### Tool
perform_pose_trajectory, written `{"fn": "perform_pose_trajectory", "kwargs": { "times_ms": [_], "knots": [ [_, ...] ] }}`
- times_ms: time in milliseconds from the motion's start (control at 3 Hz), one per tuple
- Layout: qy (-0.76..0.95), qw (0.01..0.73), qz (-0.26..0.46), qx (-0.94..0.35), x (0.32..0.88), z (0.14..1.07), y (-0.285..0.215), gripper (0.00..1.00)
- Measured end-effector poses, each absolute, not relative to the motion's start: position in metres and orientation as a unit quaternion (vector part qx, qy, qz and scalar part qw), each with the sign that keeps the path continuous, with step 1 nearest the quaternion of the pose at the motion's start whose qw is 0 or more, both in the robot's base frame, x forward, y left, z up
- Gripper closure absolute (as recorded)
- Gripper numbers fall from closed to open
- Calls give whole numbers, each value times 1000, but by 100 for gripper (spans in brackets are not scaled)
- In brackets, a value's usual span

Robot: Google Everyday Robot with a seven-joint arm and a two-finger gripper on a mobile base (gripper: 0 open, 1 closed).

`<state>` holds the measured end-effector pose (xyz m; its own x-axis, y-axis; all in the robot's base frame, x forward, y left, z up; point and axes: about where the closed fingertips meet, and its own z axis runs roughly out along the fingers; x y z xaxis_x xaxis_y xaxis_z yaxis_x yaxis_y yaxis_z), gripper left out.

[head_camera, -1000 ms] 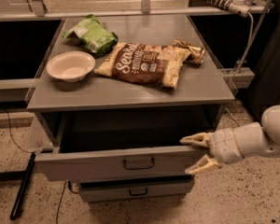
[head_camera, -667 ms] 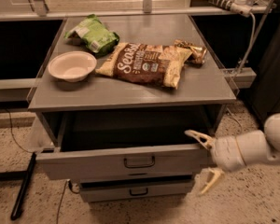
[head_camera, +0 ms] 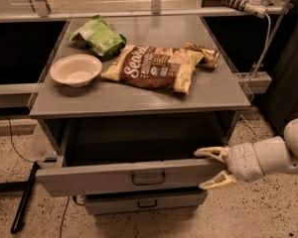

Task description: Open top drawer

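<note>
gripper [head_camera: 212,168], its fingers spread apart, sits at the right end of the pulled-out top drawer [head_camera: 104,178].

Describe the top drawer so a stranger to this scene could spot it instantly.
Find the grey cabinet whose top carries a white bowl and snack bags. Directly under that top, the top drawer is pulled out, with the gripper open at its right end. Unlike the drawer below, it has the taller front and sticks out farther.
</note>
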<state>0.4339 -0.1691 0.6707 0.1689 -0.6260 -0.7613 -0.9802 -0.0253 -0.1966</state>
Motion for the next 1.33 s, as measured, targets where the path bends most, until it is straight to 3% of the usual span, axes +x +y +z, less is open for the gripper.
{"fn": "perform_pose_trajectory", "kwargs": {
  "times_ms": [667, 1000, 1333],
  "knots": [
    [577, 367, 253, -685, 411, 689, -159, 97],
    [577, 367, 252, -685, 406, 689, -161, 100],
    [577, 367, 252, -685, 406, 689, -161, 82]
  ]
}}
